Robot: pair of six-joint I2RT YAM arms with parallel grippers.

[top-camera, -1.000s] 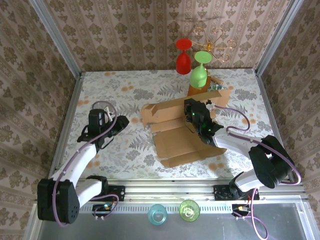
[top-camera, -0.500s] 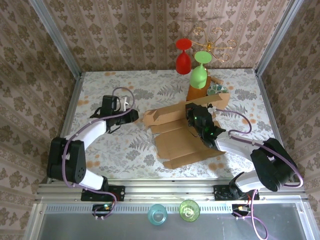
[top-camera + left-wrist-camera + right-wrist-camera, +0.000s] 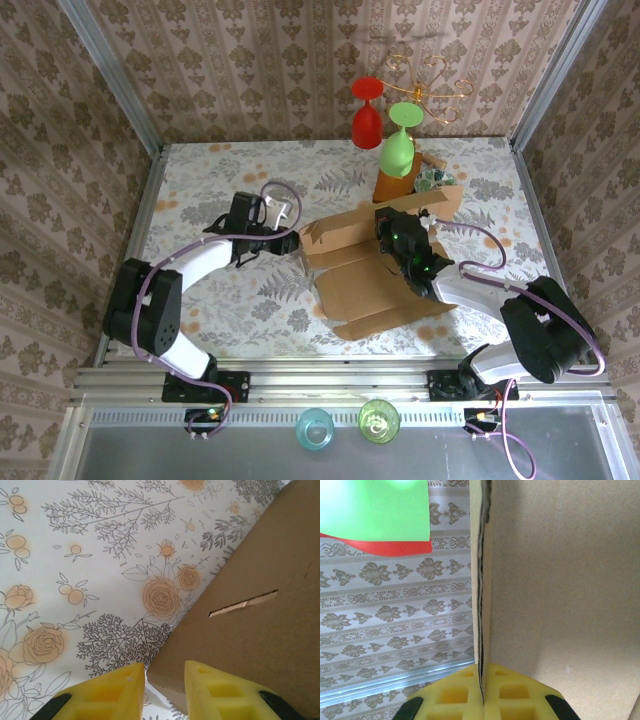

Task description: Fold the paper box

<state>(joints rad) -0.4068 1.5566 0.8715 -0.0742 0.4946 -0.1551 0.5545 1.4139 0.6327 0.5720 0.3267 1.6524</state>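
Your right gripper (image 3: 482,692) is clamped on an upright panel edge of the paper box (image 3: 370,285); your left gripper (image 3: 165,690), pads slightly apart, sits at its corner, with flowered table (image 3: 90,580) to its left.

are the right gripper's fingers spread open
No, the right gripper is shut, its yellow pads pinching the edge of a paper box panel.

there was one paper box (image 3: 365,285). there were two grippers: the left gripper (image 3: 293,240) and the right gripper (image 3: 386,222). there were two upside-down stemmed glasses: one red glass (image 3: 366,115) and one green glass (image 3: 399,142). there was one gold wire rack (image 3: 432,75) and one wooden stand (image 3: 390,185). there were two tumblers: one blue tumbler (image 3: 314,428) and one green tumbler (image 3: 379,420).
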